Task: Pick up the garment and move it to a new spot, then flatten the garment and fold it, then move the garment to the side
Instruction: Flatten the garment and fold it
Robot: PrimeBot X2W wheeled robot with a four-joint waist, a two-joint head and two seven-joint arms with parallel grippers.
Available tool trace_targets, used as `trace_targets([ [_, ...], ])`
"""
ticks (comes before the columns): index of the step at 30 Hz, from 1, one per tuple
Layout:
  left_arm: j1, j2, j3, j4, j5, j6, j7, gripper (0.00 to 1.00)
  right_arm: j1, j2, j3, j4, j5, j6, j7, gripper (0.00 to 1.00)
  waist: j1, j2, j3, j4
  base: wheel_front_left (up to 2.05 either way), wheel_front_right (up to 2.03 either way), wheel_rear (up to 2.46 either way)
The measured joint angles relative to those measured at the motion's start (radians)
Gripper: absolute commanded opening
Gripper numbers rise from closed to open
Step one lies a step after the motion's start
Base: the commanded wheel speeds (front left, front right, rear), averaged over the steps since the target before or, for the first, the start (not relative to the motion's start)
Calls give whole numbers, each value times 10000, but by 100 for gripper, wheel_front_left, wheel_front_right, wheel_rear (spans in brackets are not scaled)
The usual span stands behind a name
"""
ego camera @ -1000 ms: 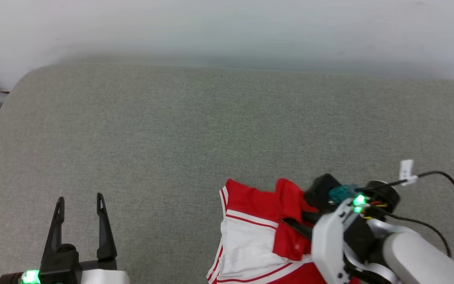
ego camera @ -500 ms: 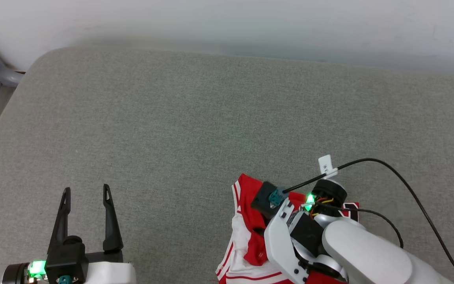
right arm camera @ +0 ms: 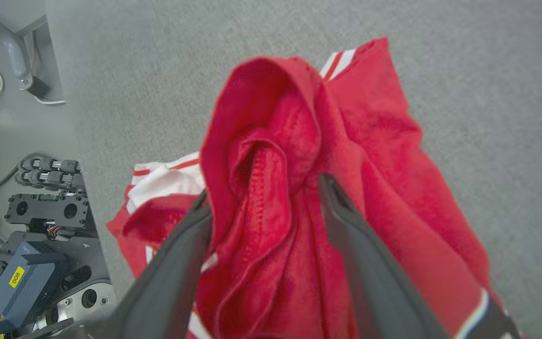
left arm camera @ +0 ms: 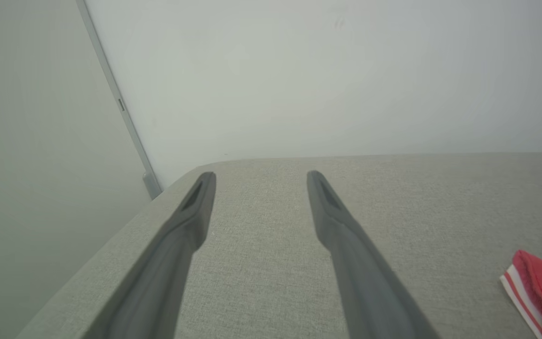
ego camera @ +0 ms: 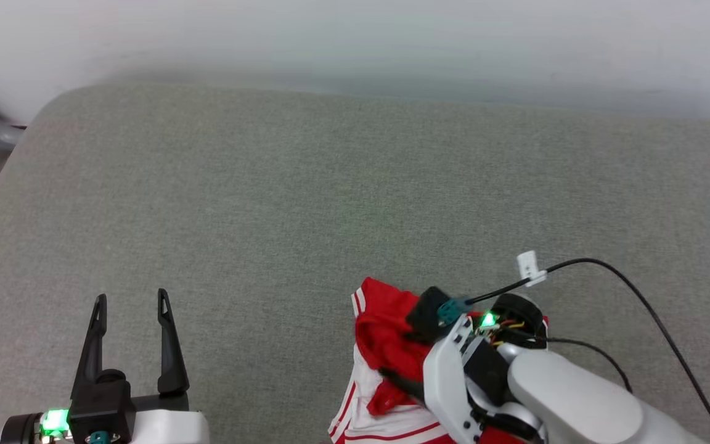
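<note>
Garment (ego camera: 386, 333) crumpled at near edge of grey desk (ego camera: 269, 185); right pincer (right arm camera: 264, 188) spread, red folds loose between its fingers, nothing pinched; left pincer (ego camera: 131, 296) spread, empty, well apart; best to lift straight clear without snagging the cloth, then flatten from the corners.

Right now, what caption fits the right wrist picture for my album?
Open right pincer straddles the bunched red garment on a grey fabric surface.

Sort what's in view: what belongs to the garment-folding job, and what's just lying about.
Job: garment, bunched between the fingers of the open right gripper; left gripper, open, off to the side; grey padded surface under the cloth.

Lying about: blue-grey box with a yellow label, white cable, metal frame leg, all beside the surface.
</note>
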Motion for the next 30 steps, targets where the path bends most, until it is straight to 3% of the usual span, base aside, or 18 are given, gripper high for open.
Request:
trace_targets([
  [7,210,100,10,-35,31,44,0,100,229,-692,-1618,-1009,-410,-2,-1707,100,0,0,-376,-440,0,0,0],
  [13,436,249,-8,-71,42,44,0,100,1260,-688,-4479,-1292,-1925,-2,-3559,100,0,0,-657,-856,0,0,0],
  [22,678,393,-140,-61,63,42,0,100,3633,709,-9229,-1950,-4525,-4,-5597,100,0,0,-1030,-1255,0,0,0],
  [26,796,454,-169,-61,65,46,2,100,4719,1469,-10341,-2663,-5158,-4,-5864,100,-1,0,-1185,-1361,0,0,0],
  [30,892,516,-244,-75,71,46,0,100,5706,1990,-10765,-3340,-5377,-4,-5981,100,-1,0,-1350,-1455,0,0,0],
])
